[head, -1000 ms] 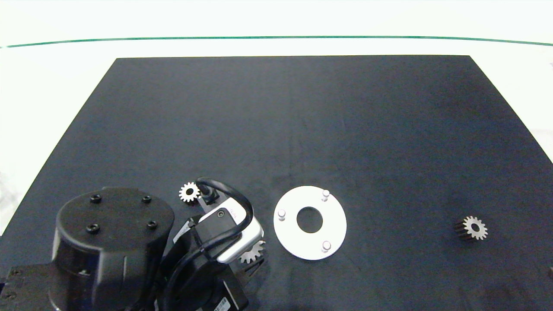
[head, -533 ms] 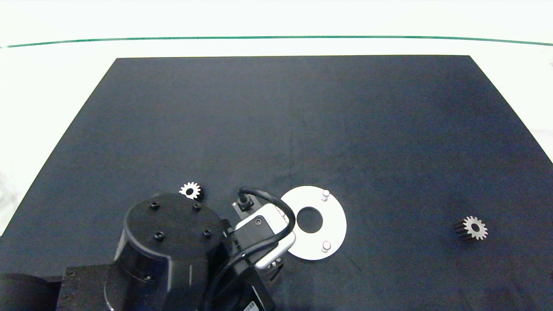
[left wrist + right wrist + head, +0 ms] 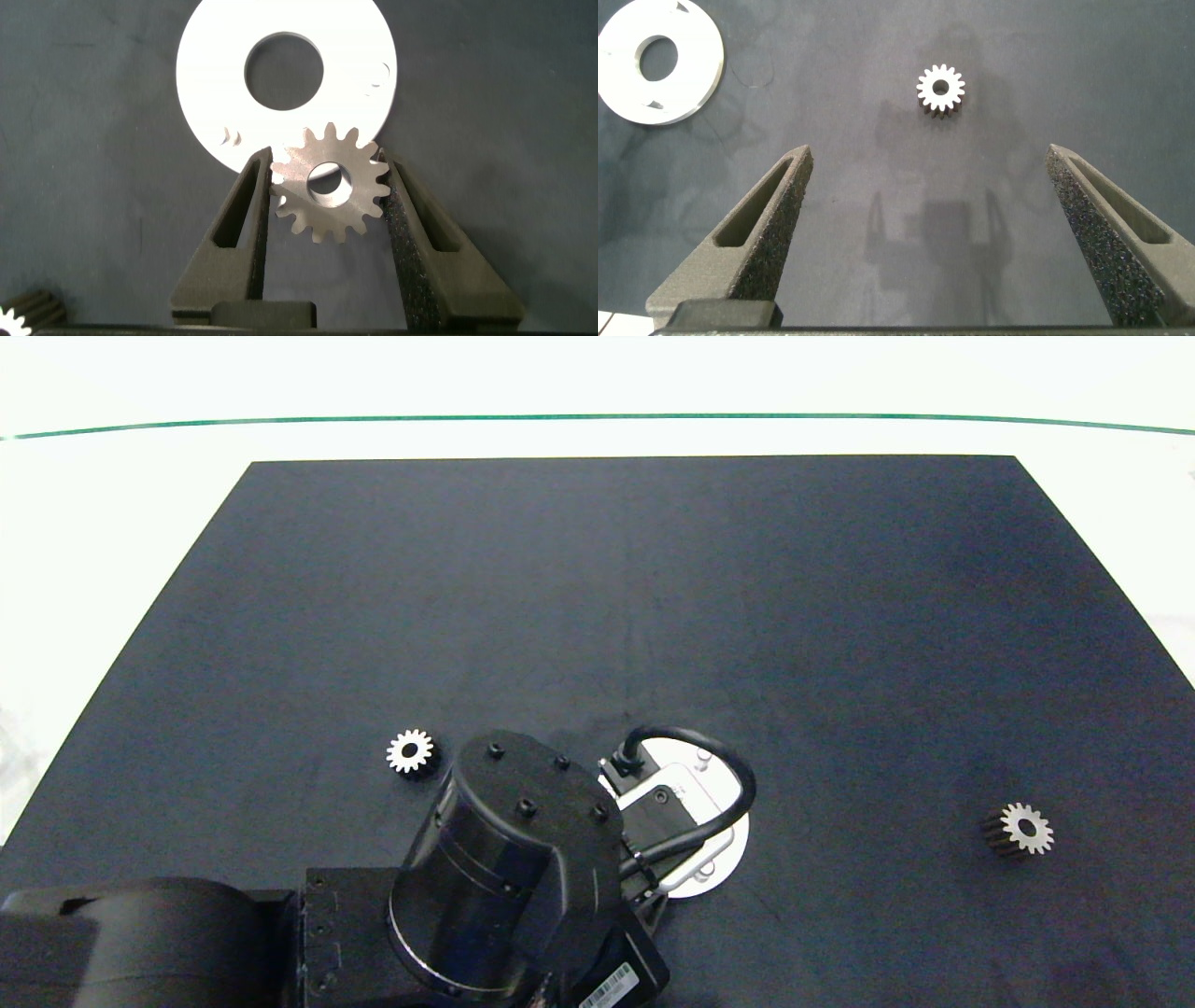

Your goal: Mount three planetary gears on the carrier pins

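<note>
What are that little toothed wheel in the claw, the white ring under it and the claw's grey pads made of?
The gear held in the left gripper looks like metal: silver-grey with a dull brushed sheen and crisp teeth. The white disc looks like matte plastic or painted metal; its flat, even white leaves that open. The fingers seem faced with dark grey foam or rubber, judging by the grainy, porous surface.

A dark, matte mat [image 3: 616, 597] covers most of the white surface [image 3: 121, 495], which shows as a bright margin at nine, twelve and three o'clock. A thin green line [image 3: 597, 417] curves across that margin toward twelve o'clock, under even, bright light.
</note>
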